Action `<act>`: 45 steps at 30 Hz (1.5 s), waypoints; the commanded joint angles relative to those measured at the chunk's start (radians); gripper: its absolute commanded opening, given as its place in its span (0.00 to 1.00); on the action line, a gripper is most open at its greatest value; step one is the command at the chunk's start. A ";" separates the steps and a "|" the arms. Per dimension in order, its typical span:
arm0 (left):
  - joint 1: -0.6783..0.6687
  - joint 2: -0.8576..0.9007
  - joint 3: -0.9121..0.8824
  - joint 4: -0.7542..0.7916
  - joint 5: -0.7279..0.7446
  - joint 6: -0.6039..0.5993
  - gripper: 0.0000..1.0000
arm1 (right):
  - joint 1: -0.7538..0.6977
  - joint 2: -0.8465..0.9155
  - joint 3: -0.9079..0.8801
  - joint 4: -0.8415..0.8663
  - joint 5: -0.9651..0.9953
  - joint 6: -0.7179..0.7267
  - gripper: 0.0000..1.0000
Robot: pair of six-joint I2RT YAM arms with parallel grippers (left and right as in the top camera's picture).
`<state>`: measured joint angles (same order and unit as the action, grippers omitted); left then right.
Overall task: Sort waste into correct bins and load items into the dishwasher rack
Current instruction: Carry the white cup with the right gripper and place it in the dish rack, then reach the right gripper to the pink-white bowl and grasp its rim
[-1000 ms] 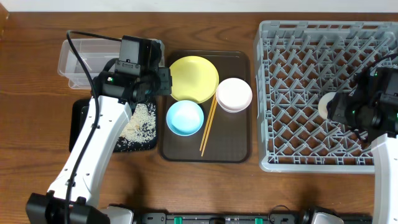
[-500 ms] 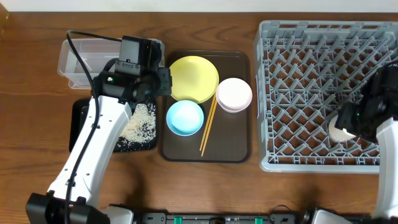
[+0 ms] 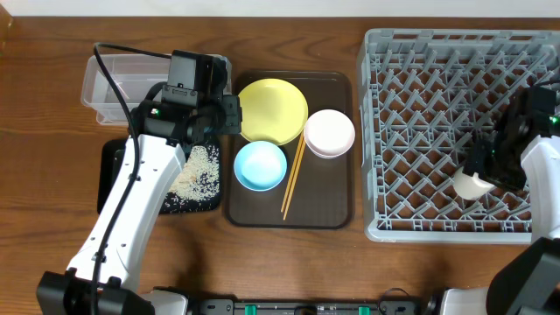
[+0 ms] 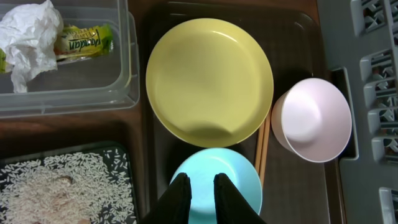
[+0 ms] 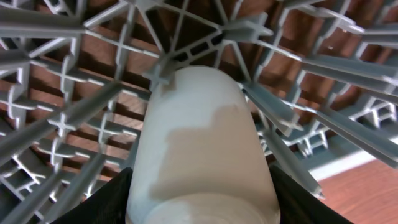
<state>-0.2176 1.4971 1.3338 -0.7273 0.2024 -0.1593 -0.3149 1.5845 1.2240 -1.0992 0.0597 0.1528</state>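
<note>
Two arms are sharing the job, and only the right one is carrying anything. The right claw [image 3: 490, 168] is clenching the small white cup [image 5: 199, 143] over the near right part of the dishwasher rack [image 3: 437, 37]. Its dark fingers [image 5: 102, 202] are flanking the cup's sides, most likely so the cup is going down between pegs rather than resting on top of them. The cup is lying tilted, its long axis running straight out from the claw toward the grey lattice. From overhead it is pointing toward the rack's near left. Whether the far end is mouth or base cannot be told.

The left claw [image 4: 201, 193] is hanging by the yellow plate's left edge, pinched nearly together on nothing, seemingly lining up the next pick. The light blue bowl, the yellow plate [image 3: 273, 110], the pinkish-white bowl [image 3: 329, 133] and the wooden chopsticks [image 3: 293, 179] are sitting on the dark brown tray [image 3: 337, 206], waiting for loading. The tissue [image 4: 28, 37] and snack wrapper [image 4: 84, 40] are lying in the clear tub [image 4: 74, 99], and rice [image 3: 201, 171] is lying spread in the black tray [image 3: 112, 175], both bins sitting on the counter [image 3: 44, 131] left of the brown tray
</note>
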 commanded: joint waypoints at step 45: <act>0.136 -0.001 0.005 -0.215 -0.188 -0.105 0.51 | 0.635 0.218 0.217 0.536 -0.297 -0.488 0.62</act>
<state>-0.0834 1.4971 1.3338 -0.9379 0.0231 -0.2546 0.2893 1.7485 1.4372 -0.5797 -0.2951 -0.2565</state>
